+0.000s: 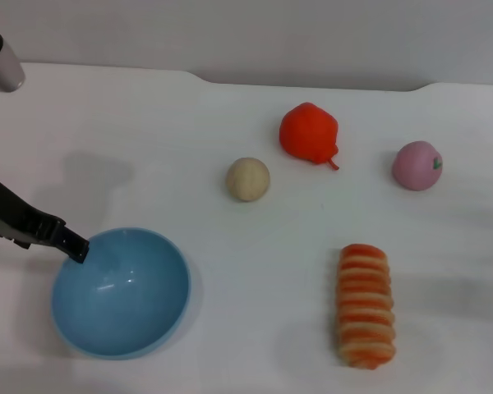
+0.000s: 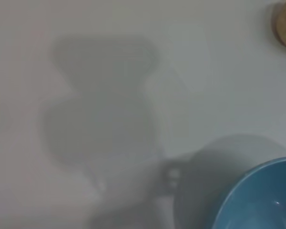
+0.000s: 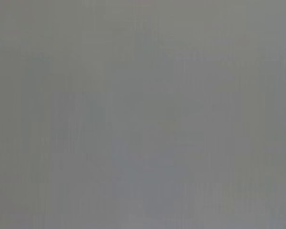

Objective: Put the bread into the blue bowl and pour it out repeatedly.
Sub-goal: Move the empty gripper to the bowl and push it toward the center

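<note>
The round, glossy light-blue plastic bowl is sitting on the white table at the near left of the head view, deep and hemispherical, tipped slightly so its opening is facing up and towards the robot's left, and it is holding nothing; only small highlights are showing on its smooth inner wall. The left gripper is reaching in from the left edge on a dark, slanted arm, its black tip open at the bowl's upper-left rim. In the left wrist view a curved slice of the bowl is showing beside blurred grey shadows on the table. The long ridged loaf of bread, banded in orange and cream with a soft ribbed top, is lying flat on the table at the near right, well apart from the bowl, its length running towards and away from the robot. Farther back, a small round beige ball with a matte, slightly grainy skin is resting near the table's middle; a bright red-orange lumpy fruit-shaped toy with a small pointed tail is lying beyond it to the right, and a pink rounded toy with a green-and-red mark is sitting farther right. The right gripper is not appearing in any view; the right wrist view is showing only a flat grey field.
</note>
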